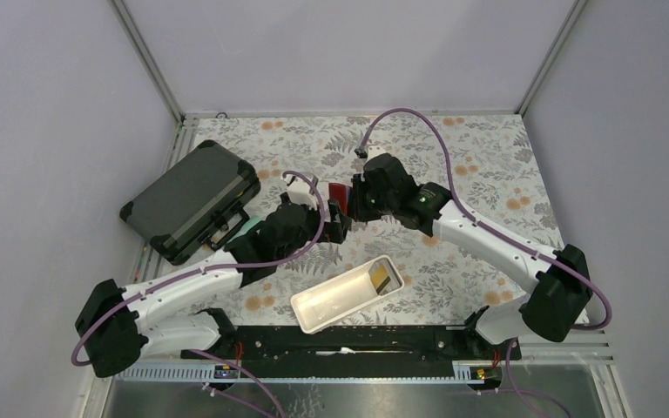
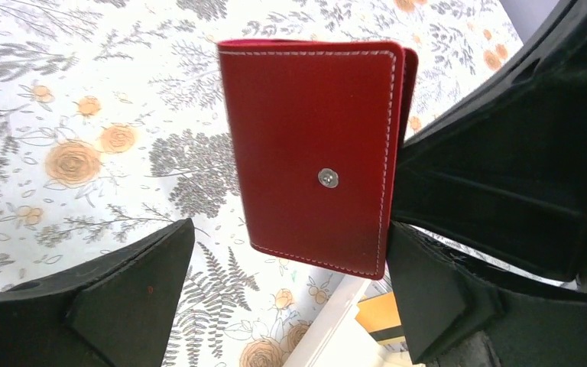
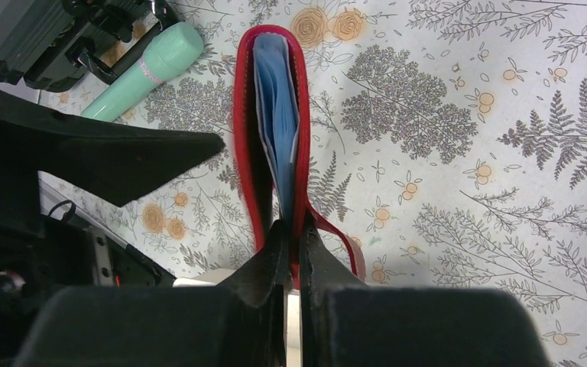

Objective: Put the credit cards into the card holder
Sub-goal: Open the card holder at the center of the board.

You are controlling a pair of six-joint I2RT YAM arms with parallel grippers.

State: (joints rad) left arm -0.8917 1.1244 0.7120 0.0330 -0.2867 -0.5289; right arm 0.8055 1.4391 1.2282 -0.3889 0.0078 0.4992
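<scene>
2 arms meet at mid-table. The right gripper (image 3: 290, 229) is clamped tight on one edge of the red wallet (image 2: 306, 130), holding it edge-up above the cloth, with light blue cards (image 3: 277, 115) tucked between its leaves. The left gripper (image 2: 287, 252) gapes at full width, a finger on either side of the wallet, holding nothing. 1 yellow-brown card (image 1: 383, 279) lies in the white tray (image 1: 314, 309) near the arm bases, so loading looks part done. The next move likely calls for the left gripper to close on the wallet.
</scene>
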